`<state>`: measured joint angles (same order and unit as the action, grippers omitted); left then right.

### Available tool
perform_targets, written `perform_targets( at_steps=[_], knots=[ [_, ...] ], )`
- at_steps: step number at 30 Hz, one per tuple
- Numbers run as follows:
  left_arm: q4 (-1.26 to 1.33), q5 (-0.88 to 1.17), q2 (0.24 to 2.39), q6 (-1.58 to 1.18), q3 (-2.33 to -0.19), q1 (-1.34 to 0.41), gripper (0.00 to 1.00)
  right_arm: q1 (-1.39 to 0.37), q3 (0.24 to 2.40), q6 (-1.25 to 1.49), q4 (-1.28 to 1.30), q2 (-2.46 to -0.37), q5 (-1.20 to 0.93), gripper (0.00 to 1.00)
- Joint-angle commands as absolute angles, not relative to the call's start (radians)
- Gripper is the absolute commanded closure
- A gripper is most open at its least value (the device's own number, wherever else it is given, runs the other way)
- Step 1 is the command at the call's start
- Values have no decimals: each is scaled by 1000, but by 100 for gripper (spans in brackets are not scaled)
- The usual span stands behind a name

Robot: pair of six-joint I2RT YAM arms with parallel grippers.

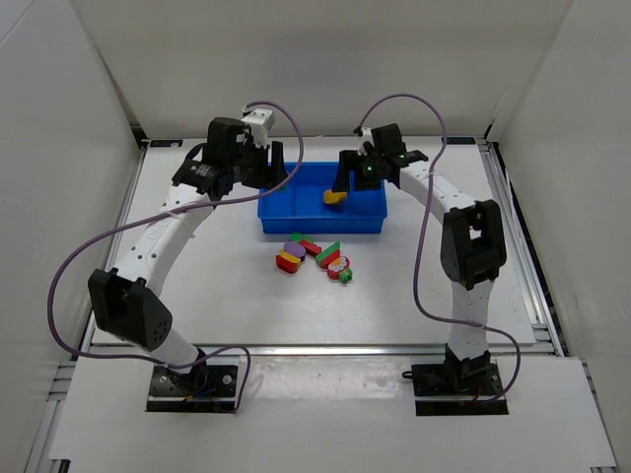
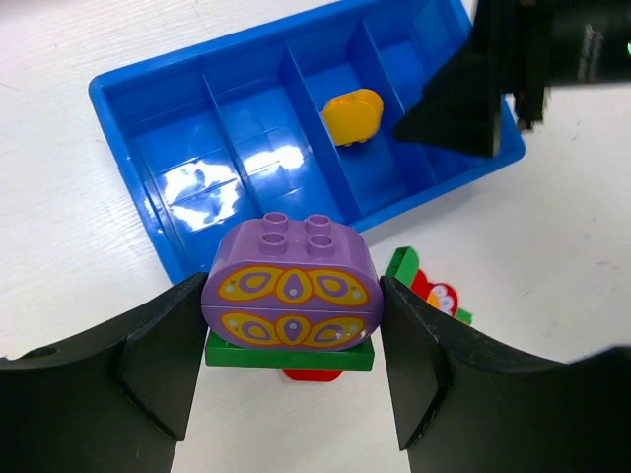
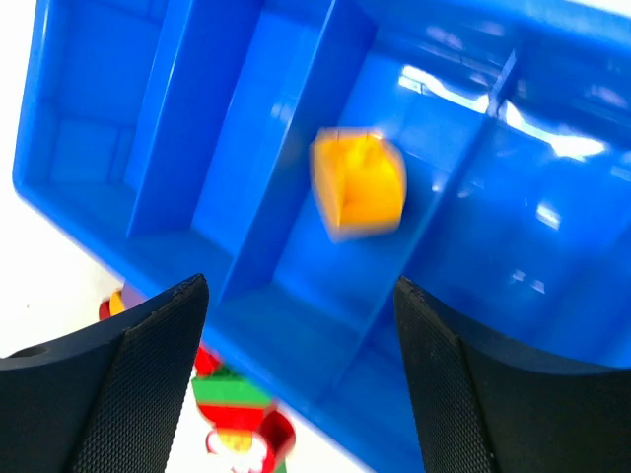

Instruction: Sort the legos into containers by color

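Note:
My left gripper (image 1: 279, 163) hangs over the left end of the blue tray (image 1: 320, 229) and is shut on a purple oval lego (image 2: 292, 286). A green plate (image 2: 291, 352) is stuck under that lego. My right gripper (image 1: 345, 177) is open and empty over the tray's right part. A yellow lego (image 1: 335, 196) lies in the third compartment from the left and is blurred in the right wrist view (image 3: 358, 184). The other compartments (image 2: 173, 123) look empty. Several legos (image 1: 314, 254) lie on the table in front of the tray.
The loose pile holds a purple piece on yellow and red (image 1: 291, 254), a red and green piece (image 1: 312, 245) and a red, green and flower piece (image 1: 338, 264), which also shows in the left wrist view (image 2: 434, 291). White walls enclose the table.

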<state>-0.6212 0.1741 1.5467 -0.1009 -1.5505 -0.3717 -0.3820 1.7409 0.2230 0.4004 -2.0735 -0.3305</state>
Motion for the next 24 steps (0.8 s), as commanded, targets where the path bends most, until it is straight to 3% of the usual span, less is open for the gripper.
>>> perform_targets(
  at_steps=[1,3,12,16,24],
  knots=[
    [-615,221,1555,-198,-1598,-348,69,-382,1684,198,339,-1927,-316,20],
    [-614,224,1568,-279,-1603,-324,70,-396,1623,198,318,-1876,-293,20],
    [-611,296,1617,-655,-1615,-229,90,-553,1415,229,137,-1577,-154,20],
    [-612,290,1649,-724,-1649,-227,90,-633,1400,264,115,-1558,-55,20],
    [-621,210,1686,-810,-1709,-222,90,-670,1491,598,161,-1646,83,19]
  ],
)
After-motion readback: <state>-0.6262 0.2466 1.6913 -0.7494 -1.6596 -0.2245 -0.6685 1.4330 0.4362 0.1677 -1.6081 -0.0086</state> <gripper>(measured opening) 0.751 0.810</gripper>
